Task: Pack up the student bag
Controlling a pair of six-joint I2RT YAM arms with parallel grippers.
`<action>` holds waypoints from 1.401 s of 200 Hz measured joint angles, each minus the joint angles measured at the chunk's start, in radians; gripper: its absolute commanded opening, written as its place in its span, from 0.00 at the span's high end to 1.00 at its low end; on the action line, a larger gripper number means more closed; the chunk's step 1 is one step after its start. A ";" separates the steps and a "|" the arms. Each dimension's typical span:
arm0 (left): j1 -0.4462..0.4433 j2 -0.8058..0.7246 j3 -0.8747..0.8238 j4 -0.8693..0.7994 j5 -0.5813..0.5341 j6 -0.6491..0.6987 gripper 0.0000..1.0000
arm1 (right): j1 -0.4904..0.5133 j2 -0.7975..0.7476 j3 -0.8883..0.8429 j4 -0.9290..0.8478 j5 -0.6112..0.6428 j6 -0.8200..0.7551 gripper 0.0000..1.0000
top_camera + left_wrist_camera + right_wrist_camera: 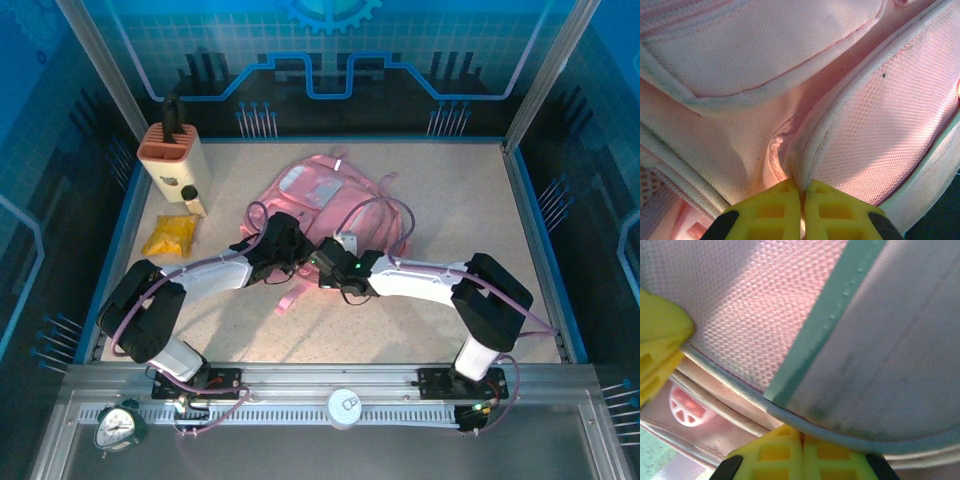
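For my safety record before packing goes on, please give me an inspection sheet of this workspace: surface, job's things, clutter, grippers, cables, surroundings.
Surface: speckled beige table with blue edges; no spill seen.
Job's things: pink student bag lying at the table's middle.
Clutter: tan knife block, small bottle and yellow packet at far left; alarm clock and white round object on the near rail.
Grippers: left gripper shut on a fold of the bag; right gripper shut at the bag's piped edge, hold not certain.
Cables: purple cables along both arms, one looping over the bag.
Surroundings: blue patterned walls; nothing else seen.
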 measured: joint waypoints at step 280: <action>0.196 -0.049 0.050 -0.030 0.186 0.210 0.54 | 0.058 -0.177 -0.165 0.171 -0.092 -0.552 1.00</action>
